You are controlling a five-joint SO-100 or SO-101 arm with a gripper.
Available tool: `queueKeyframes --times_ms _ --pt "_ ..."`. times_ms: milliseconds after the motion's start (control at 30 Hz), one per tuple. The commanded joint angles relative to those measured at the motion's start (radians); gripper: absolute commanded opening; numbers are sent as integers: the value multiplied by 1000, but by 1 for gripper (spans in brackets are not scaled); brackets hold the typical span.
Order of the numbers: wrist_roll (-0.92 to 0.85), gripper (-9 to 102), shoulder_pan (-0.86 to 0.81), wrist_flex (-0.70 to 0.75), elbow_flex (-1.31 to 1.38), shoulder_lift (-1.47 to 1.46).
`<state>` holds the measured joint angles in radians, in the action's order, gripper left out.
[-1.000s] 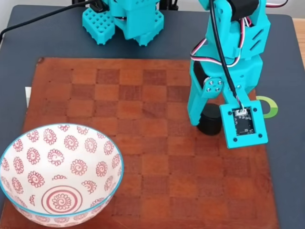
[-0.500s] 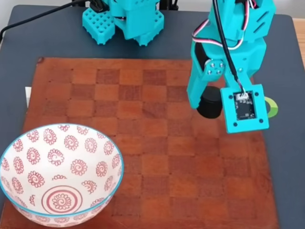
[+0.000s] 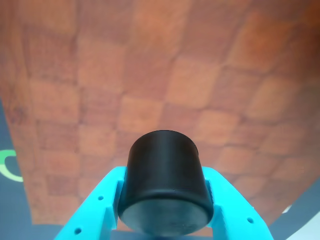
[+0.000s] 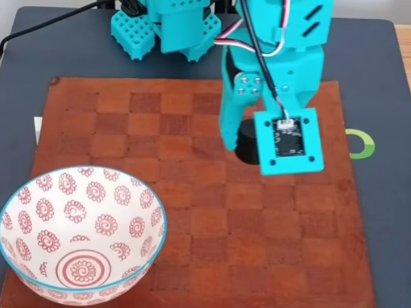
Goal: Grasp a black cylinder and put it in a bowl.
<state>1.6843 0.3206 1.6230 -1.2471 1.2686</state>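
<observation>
The black cylinder (image 3: 165,187) sits clamped between my turquoise gripper (image 3: 165,200) fingers in the wrist view, held above the brown checkered board. In the fixed view the cylinder (image 4: 246,139) shows partly behind the wrist camera plate, with the gripper (image 4: 243,142) shut on it over the board's upper middle. The white bowl (image 4: 77,234) with red spiral motifs and a light blue rim stands at the lower left, well apart from the gripper.
The brown checkered board (image 4: 192,212) lies on a dark table (image 4: 385,212). The arm's turquoise base (image 4: 167,25) is at the top. A green ring mark (image 4: 363,144) lies on the table right of the board.
The arm has lifted the black cylinder off the board and swung left with it, toward the middle of the board. The bowl has not moved.
</observation>
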Motion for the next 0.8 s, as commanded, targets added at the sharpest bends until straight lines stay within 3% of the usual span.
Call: queueKeyframes --times_ms 0,433,767 --pt "-55 13 -57 -6 77 14" --pt "-308 13 -291 -31 236 -2" --pt "-430 13 -391 -256 224 -3"
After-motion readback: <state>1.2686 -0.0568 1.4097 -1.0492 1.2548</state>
